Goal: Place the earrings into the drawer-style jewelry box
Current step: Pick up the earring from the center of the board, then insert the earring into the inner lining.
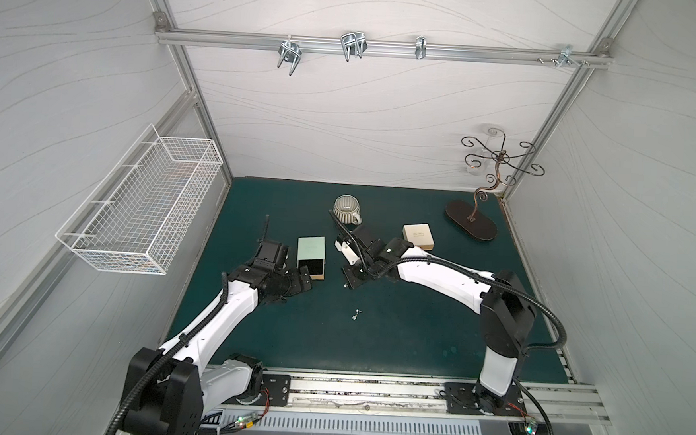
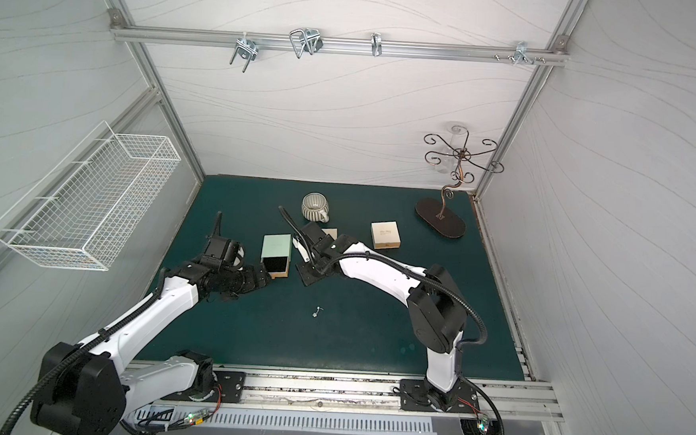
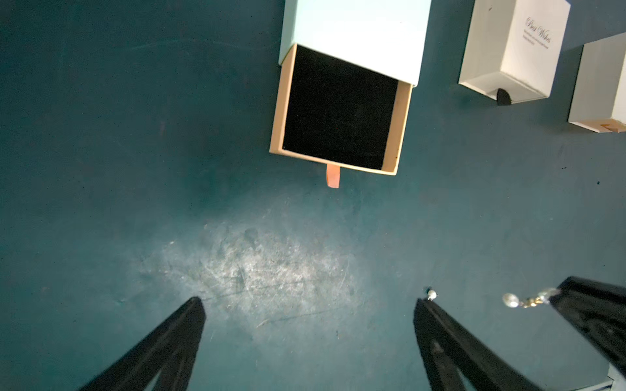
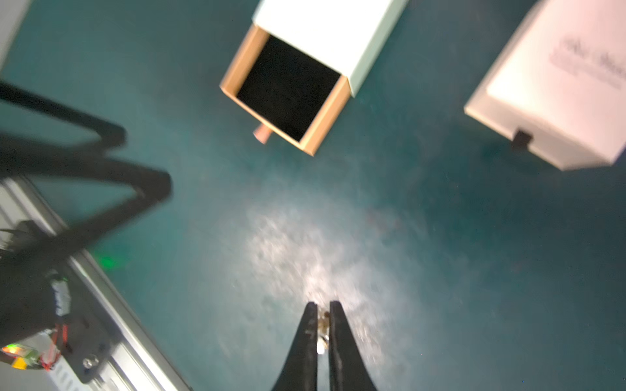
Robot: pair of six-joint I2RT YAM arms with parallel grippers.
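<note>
Right end effector (image 4: pixel 323 305) pinches an earring (image 4: pixel 322 328), jaws nearly closed.

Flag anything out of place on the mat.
A tiny silvery earring lies loose on the green mat, apart from the mint drawer-style jewelry box, whose black-lined drawer stands open and looks empty. Nothing else stands out.

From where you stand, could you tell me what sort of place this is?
Probably an enclosed robot test cell: aluminium-framed white walls, two white-and-black arms on a rail, dark teal mat.
</note>
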